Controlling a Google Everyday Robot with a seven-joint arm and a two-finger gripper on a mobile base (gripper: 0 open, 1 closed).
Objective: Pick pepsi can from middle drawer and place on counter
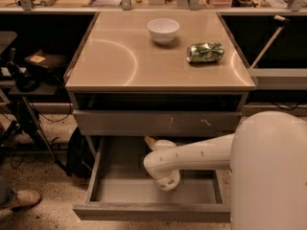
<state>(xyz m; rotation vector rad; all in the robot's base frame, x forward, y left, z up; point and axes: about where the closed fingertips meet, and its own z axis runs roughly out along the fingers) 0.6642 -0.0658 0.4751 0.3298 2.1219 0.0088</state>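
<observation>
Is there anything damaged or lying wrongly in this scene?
Yes. The green-and-silver drink can lies on its side, looking crumpled, on the glossy beige counter. The grey drawer front below bears pale scratches. The pincer reaches into the open wide grey drawer.

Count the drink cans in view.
1: a green-and-silver can on the beige counter, right side. Another may hide behind the gripper, deep in the open grey drawer.

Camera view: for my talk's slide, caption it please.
Claw inside the open middle drawer; white bowl and green can on the counter.
</observation>
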